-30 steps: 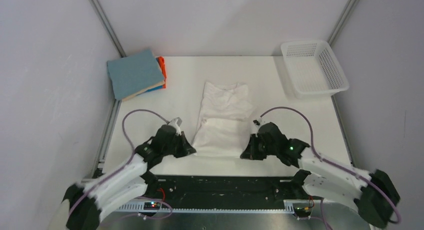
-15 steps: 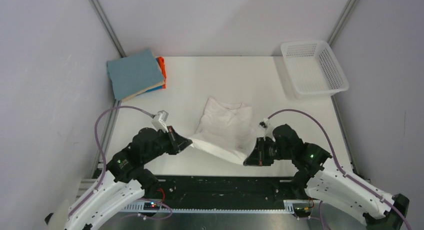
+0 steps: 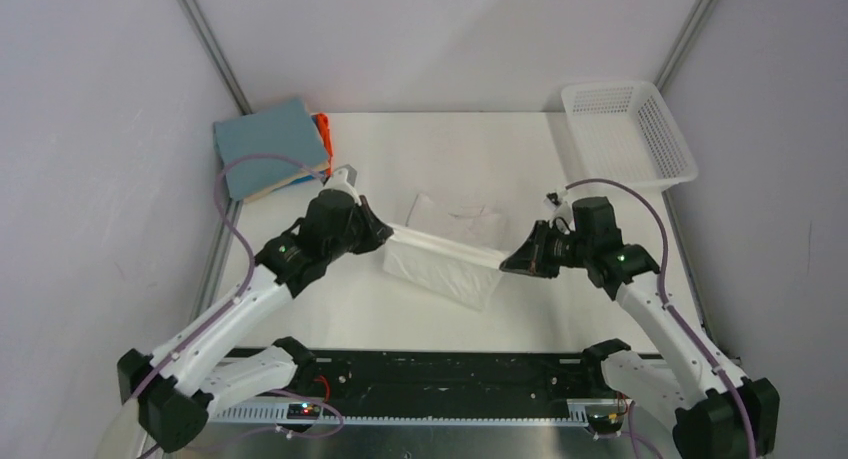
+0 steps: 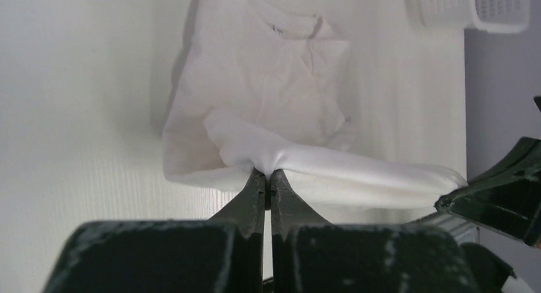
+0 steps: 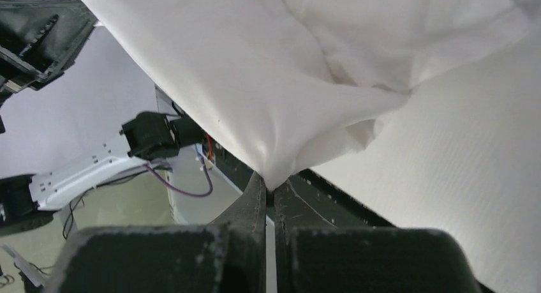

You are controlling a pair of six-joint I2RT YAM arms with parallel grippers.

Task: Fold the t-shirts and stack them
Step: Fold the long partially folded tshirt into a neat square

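Note:
The white t-shirt (image 3: 445, 251) lies mid-table, its near edge lifted off the surface and stretched between both grippers, the collar end resting on the table. My left gripper (image 3: 383, 233) is shut on the shirt's left corner (image 4: 255, 159). My right gripper (image 3: 505, 266) is shut on its right corner (image 5: 281, 159). A stack of folded t-shirts (image 3: 270, 147) sits at the back left, dusty blue-grey on top, with beige, bright blue and orange edges (image 3: 323, 134) showing beneath.
A white plastic mesh basket (image 3: 628, 135) stands at the back right corner and shows in the left wrist view (image 4: 472, 9). Grey walls enclose the table on three sides. A black rail runs along the near edge (image 3: 450, 369).
Both grippers have risen and moved away from the near edge toward the back, carrying the shirt's near edge up and over its far part. The lifted edge now hangs stretched between them.

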